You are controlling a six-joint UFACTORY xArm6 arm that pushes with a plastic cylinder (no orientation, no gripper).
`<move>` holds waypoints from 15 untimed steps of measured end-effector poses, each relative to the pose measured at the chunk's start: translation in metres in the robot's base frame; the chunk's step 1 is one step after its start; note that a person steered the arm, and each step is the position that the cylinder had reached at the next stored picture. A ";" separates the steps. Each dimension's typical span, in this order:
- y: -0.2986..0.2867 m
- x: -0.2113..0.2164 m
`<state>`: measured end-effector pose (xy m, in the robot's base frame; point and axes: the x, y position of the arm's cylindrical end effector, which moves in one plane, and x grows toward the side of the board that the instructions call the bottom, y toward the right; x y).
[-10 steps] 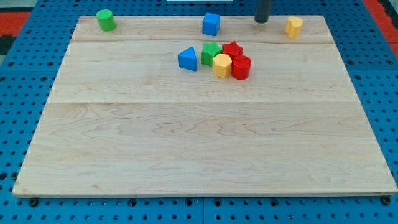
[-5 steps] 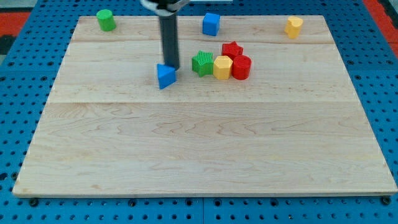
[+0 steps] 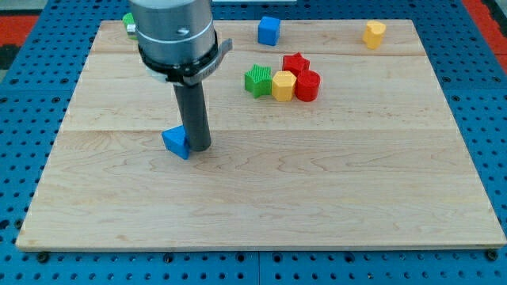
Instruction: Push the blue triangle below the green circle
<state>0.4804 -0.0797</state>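
Observation:
The blue triangle (image 3: 176, 142) lies on the wooden board left of centre. My tip (image 3: 198, 147) stands right against its right side, touching it. The green circle (image 3: 127, 21) sits at the board's top left corner and is mostly hidden behind the arm's grey body (image 3: 174, 36); only a sliver of green shows. The blue triangle is well below the green circle and a little to its right.
A cluster right of centre near the top holds a green star-like block (image 3: 257, 80), a yellow hexagon (image 3: 283, 85), a red star-like block (image 3: 295, 63) and a red cylinder (image 3: 307, 85). A blue cube (image 3: 269, 30) and a yellow block (image 3: 374, 34) sit at the top edge.
My tip moved down and left, pushing the blue triangle from beside the green star to the board's left-centre. The arm's body now covers most of the green circle.

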 end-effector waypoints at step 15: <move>-0.096 -0.121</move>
<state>0.3591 -0.1758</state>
